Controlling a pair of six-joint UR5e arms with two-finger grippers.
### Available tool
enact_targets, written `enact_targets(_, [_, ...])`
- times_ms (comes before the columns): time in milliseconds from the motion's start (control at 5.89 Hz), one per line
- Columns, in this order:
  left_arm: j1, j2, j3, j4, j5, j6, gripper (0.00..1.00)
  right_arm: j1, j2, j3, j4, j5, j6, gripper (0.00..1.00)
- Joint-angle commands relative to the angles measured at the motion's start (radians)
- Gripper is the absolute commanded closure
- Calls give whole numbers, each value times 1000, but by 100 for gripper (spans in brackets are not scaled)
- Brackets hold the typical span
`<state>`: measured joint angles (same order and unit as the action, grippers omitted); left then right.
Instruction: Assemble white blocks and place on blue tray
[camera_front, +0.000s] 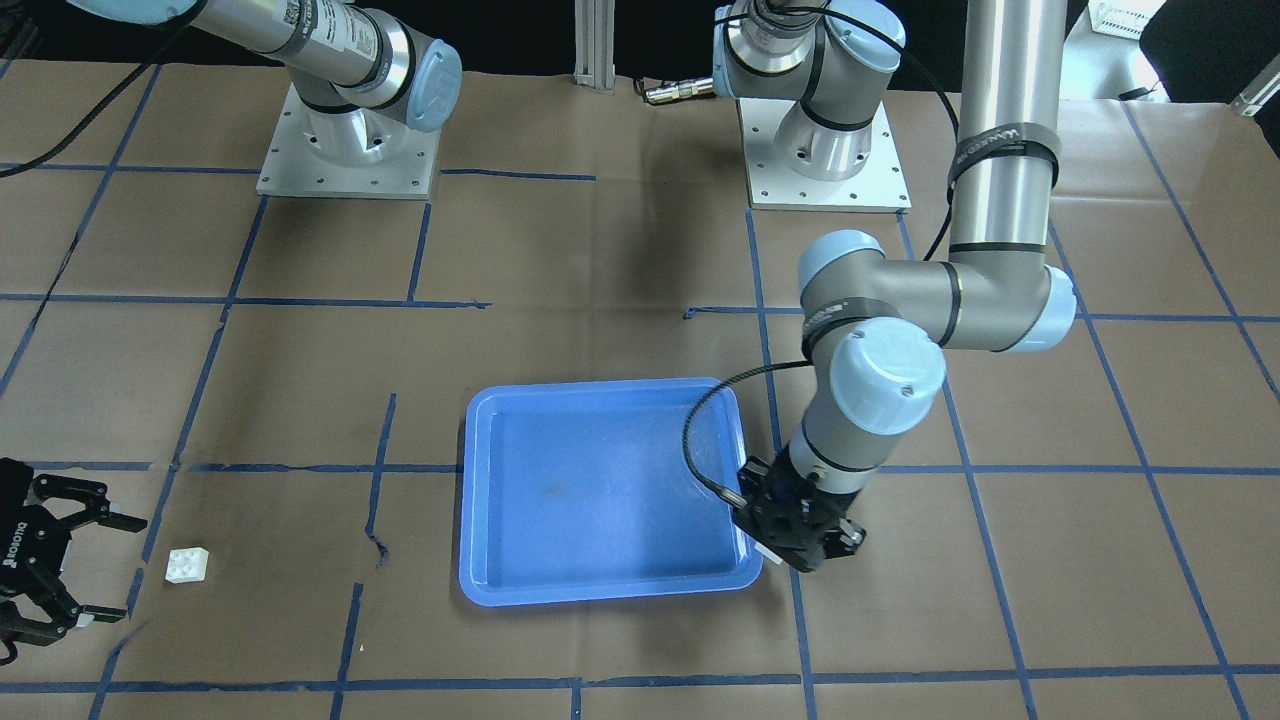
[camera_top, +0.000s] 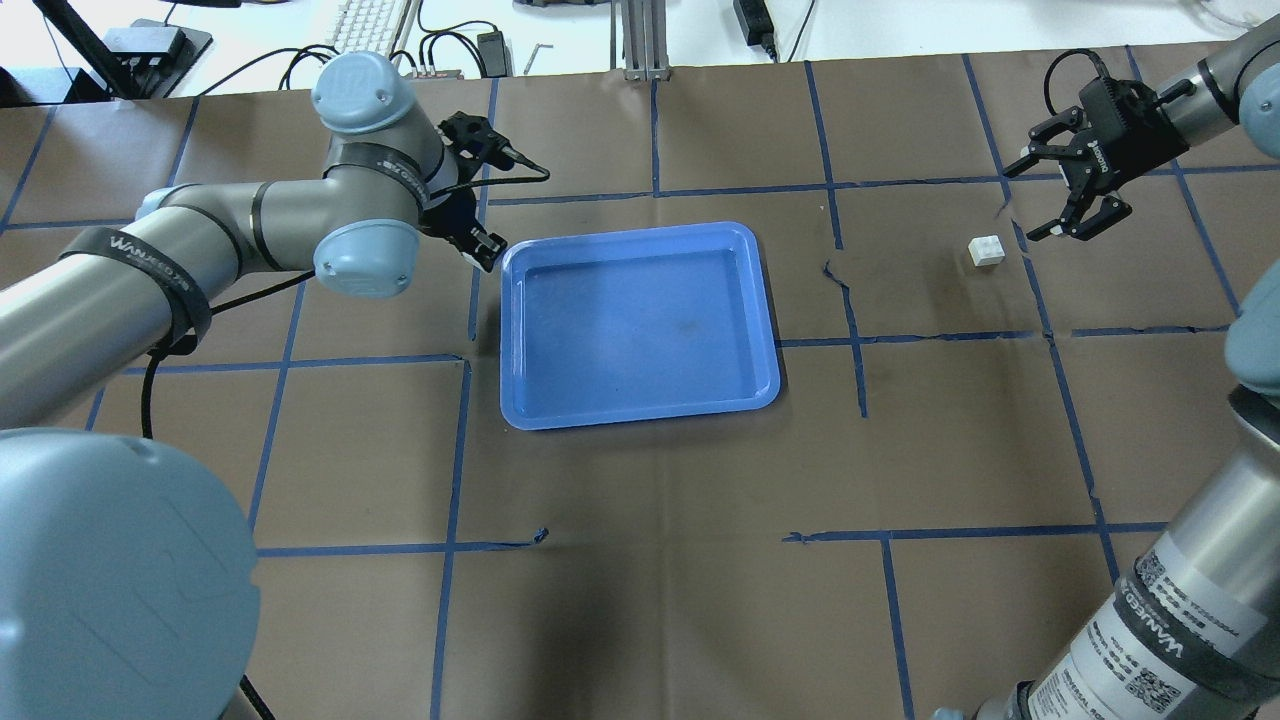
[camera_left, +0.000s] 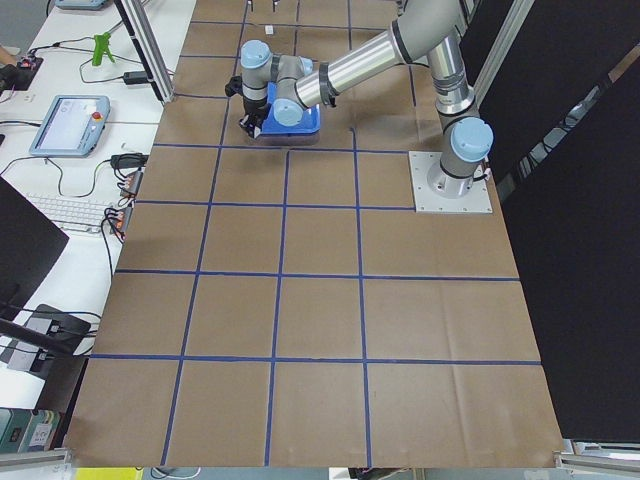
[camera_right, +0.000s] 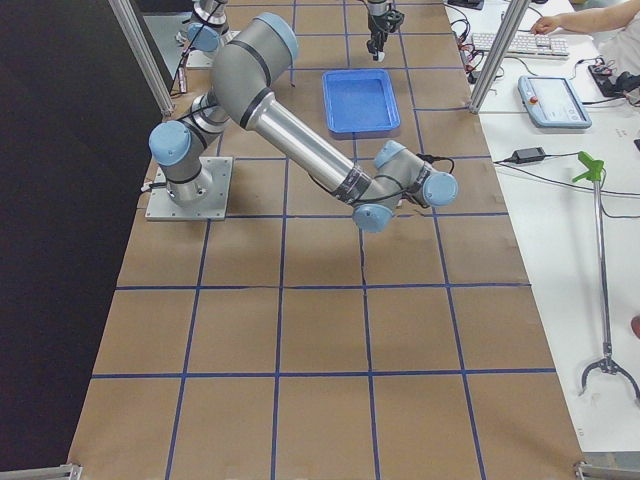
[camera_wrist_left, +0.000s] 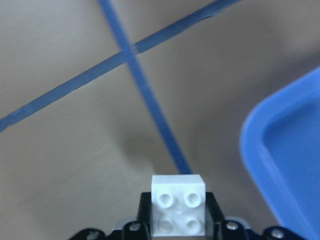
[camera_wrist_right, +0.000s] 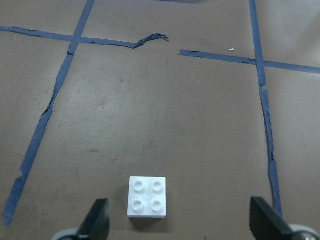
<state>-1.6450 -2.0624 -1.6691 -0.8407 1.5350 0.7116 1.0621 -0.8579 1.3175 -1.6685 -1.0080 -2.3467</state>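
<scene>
My left gripper (camera_front: 797, 548) is shut on one white block (camera_wrist_left: 178, 205), studs facing the wrist camera. It hovers just outside a corner of the blue tray (camera_front: 470, 500), over the paper; in the overhead view the gripper (camera_top: 480, 245) is at the tray's (camera_top: 640, 412) far left corner. The tray's rim (camera_wrist_left: 255, 145) shows at the right of the left wrist view. The second white block (camera_top: 986, 250) lies on the paper, studs up. My right gripper (camera_top: 1037, 200) is open and empty just beyond it; the block (camera_wrist_right: 147, 196) sits between and ahead of its fingers (camera_wrist_right: 97, 220).
Brown paper with blue tape gridlines covers the table. The tray's inside holds nothing. Both arm bases (camera_front: 345, 150) stand on metal plates at the robot's side. A keyboard and cables (camera_top: 370, 25) lie beyond the table's far edge.
</scene>
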Motion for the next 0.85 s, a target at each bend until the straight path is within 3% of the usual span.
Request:
enact_targets(0, [-125, 1, -1, -8, -1, 334, 95, -2, 45, 12, 7, 34, -39, 0])
enact_targets(340, [-257, -24, -15, -21, 11, 459, 95, -2, 46, 61, -7, 28, -40, 1])
enact_targets(509, [-263, -25, -38, -35, 11, 497, 97, -2, 46, 65, -7, 20, -40, 1])
enact_targets(679, [-263, -24, -61, -29, 11, 547, 97, -2, 46, 63, -7, 19, -39, 20])
